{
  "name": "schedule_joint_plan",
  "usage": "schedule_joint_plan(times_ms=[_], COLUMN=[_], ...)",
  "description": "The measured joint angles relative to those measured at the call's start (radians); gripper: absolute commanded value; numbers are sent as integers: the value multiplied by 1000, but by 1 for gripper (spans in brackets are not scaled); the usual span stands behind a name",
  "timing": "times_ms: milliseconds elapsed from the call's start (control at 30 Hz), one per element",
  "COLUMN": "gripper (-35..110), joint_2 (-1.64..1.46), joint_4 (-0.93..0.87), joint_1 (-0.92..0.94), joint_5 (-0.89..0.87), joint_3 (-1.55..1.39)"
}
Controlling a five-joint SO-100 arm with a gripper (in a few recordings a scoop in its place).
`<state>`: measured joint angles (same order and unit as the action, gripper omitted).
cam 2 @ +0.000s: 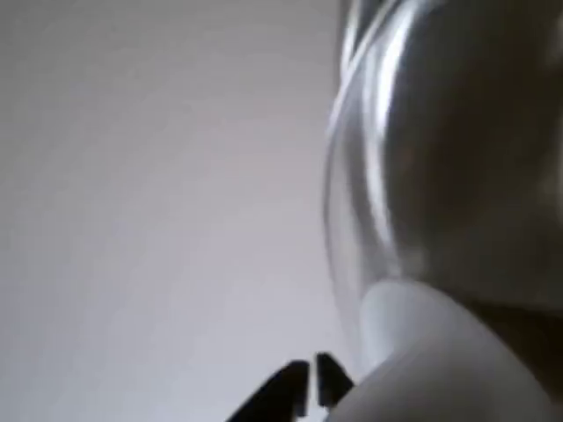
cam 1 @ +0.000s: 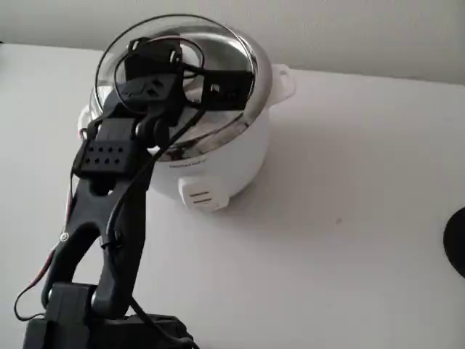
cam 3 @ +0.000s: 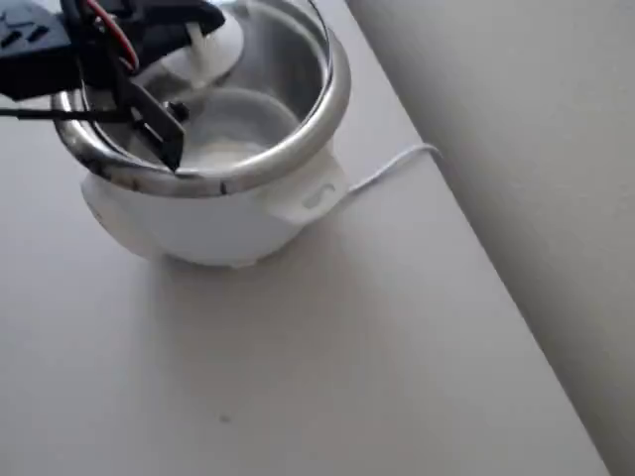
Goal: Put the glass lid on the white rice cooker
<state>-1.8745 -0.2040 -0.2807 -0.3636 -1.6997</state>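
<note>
From the fixed view I have the black arm [cam 1: 109, 218] reaching in from the top left, its claw [cam 1: 156, 62] over the mouth of the white rice cooker [cam 1: 218, 156]. The glass lid [cam 1: 218, 43] hangs tilted above the steel rim, its far edge raised and its near edge low at the right side of the pot; the claw sits in front of the glass as I look at it, near the lid's middle.

In the overhead view the claw [cam 3: 193, 30] is at the upper left over the cooker [cam 3: 218, 218], with the lid's white knob [cam 3: 203, 50] just at the finger ends. It looks closed on the knob, though I cannot see the contact cleanly.

The wrist view is blurred: curved glass [cam 2: 369, 176] runs down the right, the white knob [cam 2: 422, 343] sits low right, and dark fingertips [cam 2: 295, 391] show beside it.

The cooker stands on a pale table [cam 1: 349, 218], a white cord [cam 3: 392, 164] trailing from its side.
</note>
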Motion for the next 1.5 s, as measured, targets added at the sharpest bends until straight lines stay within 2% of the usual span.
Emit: schedule_joint_plan(times_ms=[700,1067,1500], gripper=[0,0,0], joint_2=[3,26,28], joint_4=[-230,-413,-434], joint_1=[-40,-44,-49], joint_5=[265,318,298], joint_3=[163,337,348])
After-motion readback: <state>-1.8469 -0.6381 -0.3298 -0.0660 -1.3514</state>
